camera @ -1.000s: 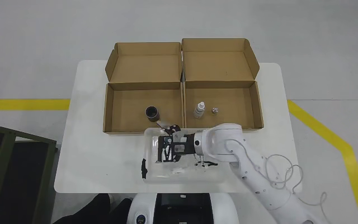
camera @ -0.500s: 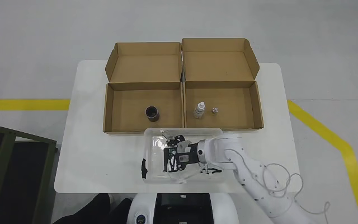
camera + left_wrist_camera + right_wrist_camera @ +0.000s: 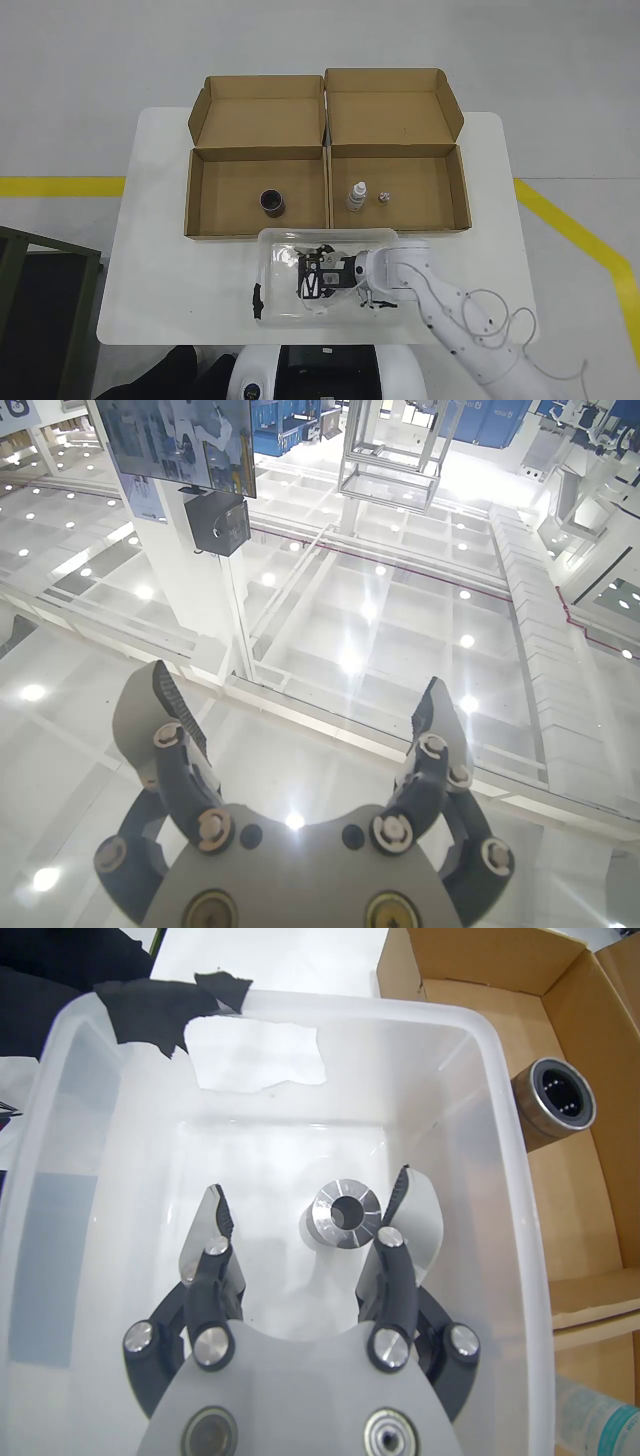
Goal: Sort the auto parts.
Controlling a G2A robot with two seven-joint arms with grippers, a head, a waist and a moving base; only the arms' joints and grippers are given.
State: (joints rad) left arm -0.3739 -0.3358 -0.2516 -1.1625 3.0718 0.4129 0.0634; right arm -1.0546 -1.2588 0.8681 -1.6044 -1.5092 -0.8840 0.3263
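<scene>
Right gripper (image 3: 311,1190) down in clear plastic bin (image 3: 495,1058), fingers apart, empty. Silver slotted metal collar (image 3: 342,1220) lies between them, unsorted. Done: dark cylindrical bearing (image 3: 272,202) in left cardboard box (image 3: 225,205); white bottle (image 3: 357,195) and small grey part (image 3: 383,198) in right cardboard box (image 3: 430,195). Left gripper (image 3: 297,680) apart, empty.
</scene>
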